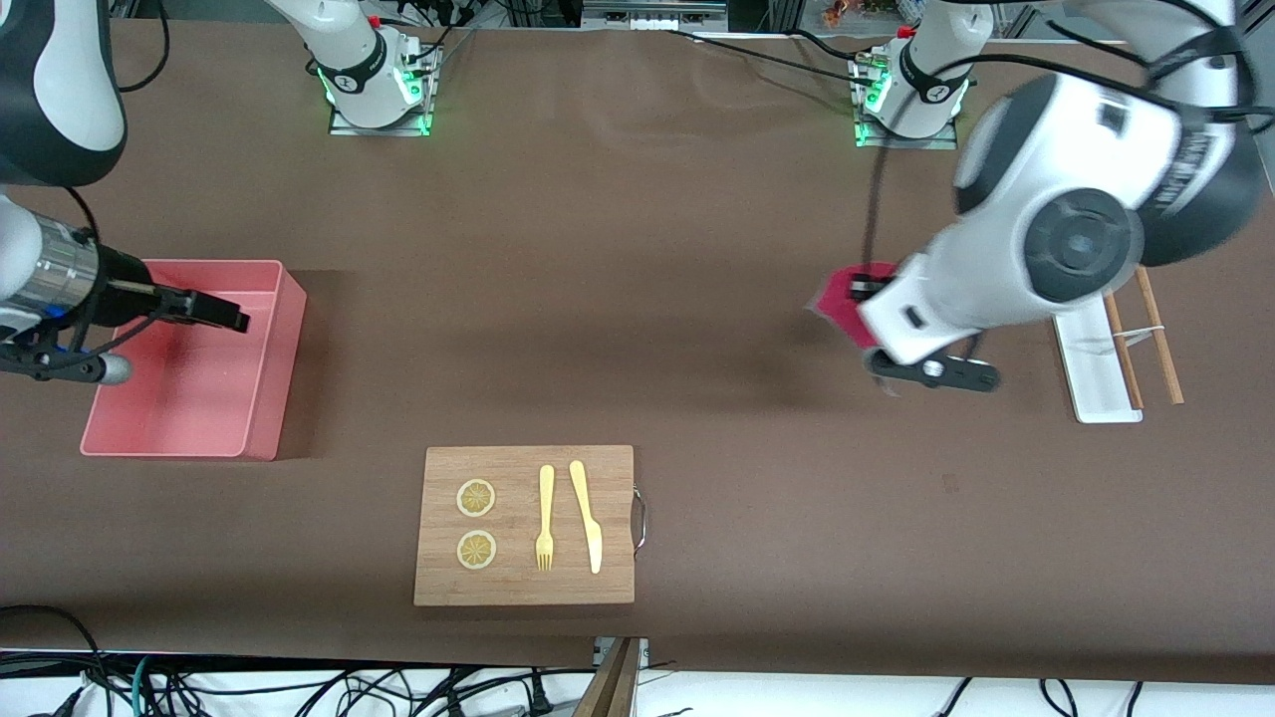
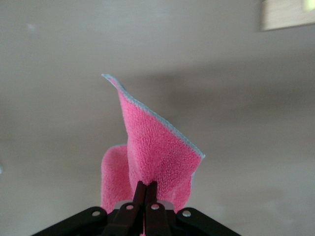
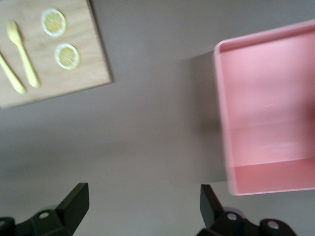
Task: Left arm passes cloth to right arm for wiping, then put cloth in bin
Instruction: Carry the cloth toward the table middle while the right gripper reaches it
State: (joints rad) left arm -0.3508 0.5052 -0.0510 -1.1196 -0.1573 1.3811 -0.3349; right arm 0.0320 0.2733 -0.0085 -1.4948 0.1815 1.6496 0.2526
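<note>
Left gripper [image 2: 143,189] pinches cloth [image 2: 155,152] aloft near left-arm end; right gripper [image 3: 140,196] spread empty over table beside bin [image 1: 261,398], well apart.

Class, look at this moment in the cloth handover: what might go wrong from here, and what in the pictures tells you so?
1. The left gripper pinches the cloth by a small fold only, jaws shut; most of it hangs free, so it may slip out on the way.
2. The right gripper is open over the table beside the bin, away from the cloth, so the pass could be mistimed and the cloth fall on the table.
</note>
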